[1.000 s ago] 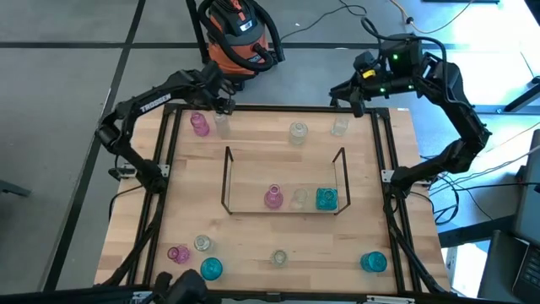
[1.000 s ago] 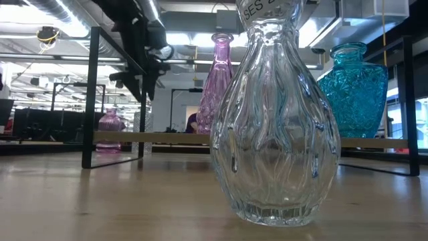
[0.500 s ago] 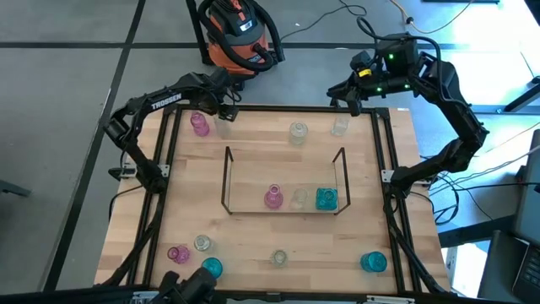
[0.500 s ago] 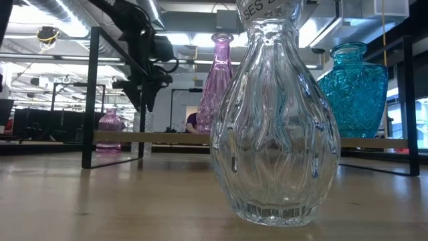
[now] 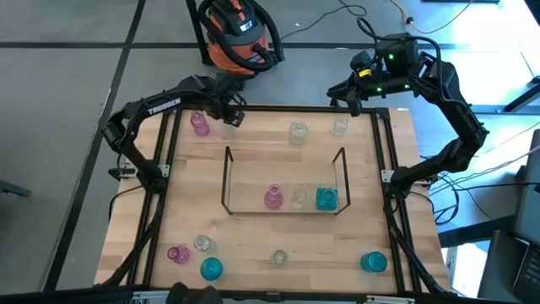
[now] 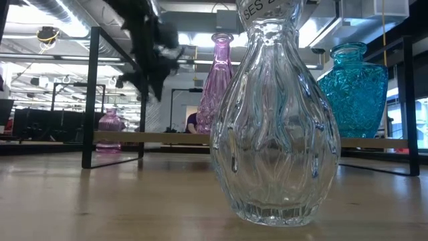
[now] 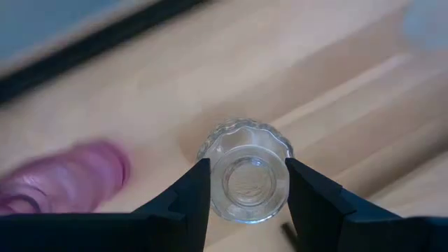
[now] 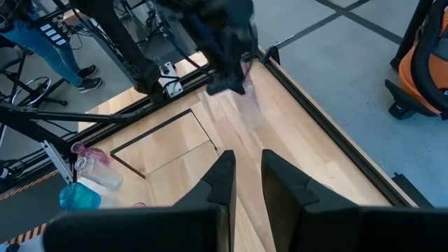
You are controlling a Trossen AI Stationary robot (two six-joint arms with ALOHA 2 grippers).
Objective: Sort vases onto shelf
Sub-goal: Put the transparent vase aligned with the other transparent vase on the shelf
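Left arm has swung across since a second ago, from over the far-left corner toward the clear vase [image 7: 243,171] next to the pink vase [image 5: 199,125]. Biggest thing first: the table [image 5: 278,232], then the shelf [image 5: 283,180] in the middle, holding a pink, a clear and a teal vase in a row along its near side. Left gripper [image 7: 243,183] sits right over that clear vase, fingers either side of the neck with the rim between them, looks like just touching. Right gripper [image 5: 348,95] hangs past the far-right corner, fingers nearly together, holding nothing.
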